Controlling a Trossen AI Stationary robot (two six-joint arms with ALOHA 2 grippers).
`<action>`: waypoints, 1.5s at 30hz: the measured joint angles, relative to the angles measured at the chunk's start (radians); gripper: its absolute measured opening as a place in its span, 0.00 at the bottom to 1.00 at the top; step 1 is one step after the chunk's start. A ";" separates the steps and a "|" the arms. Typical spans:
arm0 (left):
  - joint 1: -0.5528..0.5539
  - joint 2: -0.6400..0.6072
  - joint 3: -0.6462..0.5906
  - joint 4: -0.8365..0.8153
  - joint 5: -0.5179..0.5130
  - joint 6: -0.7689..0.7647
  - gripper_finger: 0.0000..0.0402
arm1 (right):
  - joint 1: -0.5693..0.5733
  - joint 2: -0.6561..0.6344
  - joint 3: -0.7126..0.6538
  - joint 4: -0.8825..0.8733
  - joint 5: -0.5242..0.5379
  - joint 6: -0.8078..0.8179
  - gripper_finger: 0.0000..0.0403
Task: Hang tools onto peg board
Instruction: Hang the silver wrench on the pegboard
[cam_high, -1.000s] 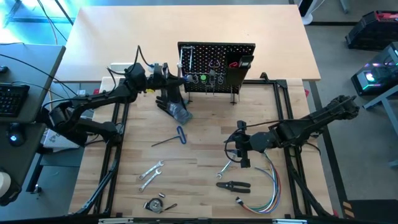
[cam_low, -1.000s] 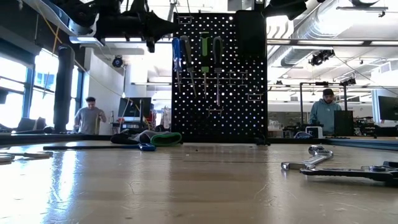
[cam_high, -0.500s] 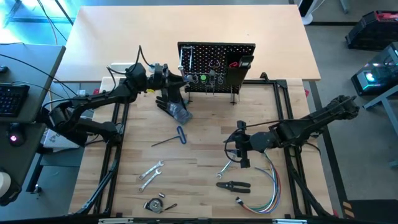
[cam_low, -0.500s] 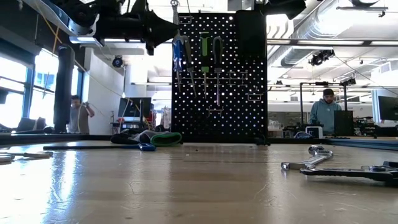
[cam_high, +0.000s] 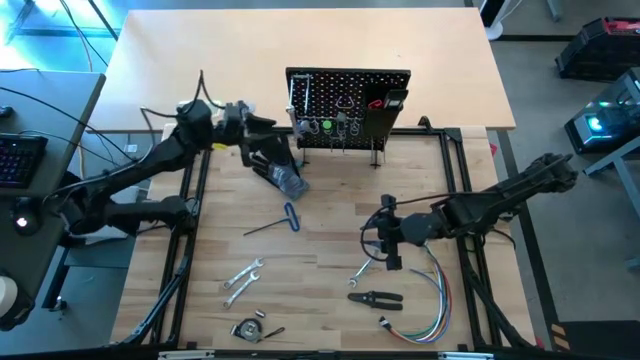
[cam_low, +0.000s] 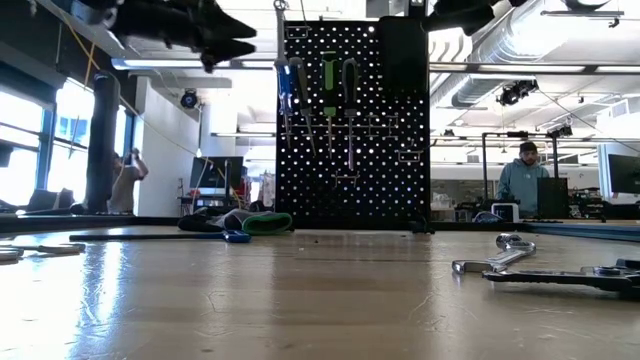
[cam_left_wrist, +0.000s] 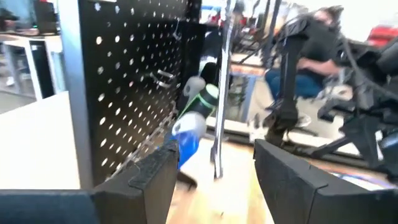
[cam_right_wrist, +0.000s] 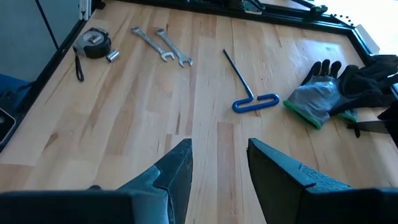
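**Tools on and around the peg board**

The peg board is seen as an upright black perforated panel at the far edge of the wooden table. On its face, in the low view, a blue-handled tool, a green-handled tool and a silver wrench are hung from hooks.

The left gripper is held just beside the peg board's left edge, its fingers spread apart with nothing between them.

In front of the peg board a blue-handled hex key is laid; nearer the front edge two silver wrenches and black pliers are found. A glove is lying near the board's left foot.

The right gripper is poised well in front of the peg board, fingers parted and empty.
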 joint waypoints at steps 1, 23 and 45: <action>0.000 -0.024 0.000 -0.036 -0.012 0.015 0.50 | 0.000 0.004 0.000 0.000 0.000 -0.002 0.37; -0.311 -0.094 -0.085 -0.582 -0.049 0.038 0.50 | -0.093 0.398 -0.001 0.261 -0.187 -0.053 0.37; -0.770 0.313 -0.441 0.357 -0.250 -0.230 0.50 | -0.037 0.477 -0.001 -0.069 -0.211 0.061 0.37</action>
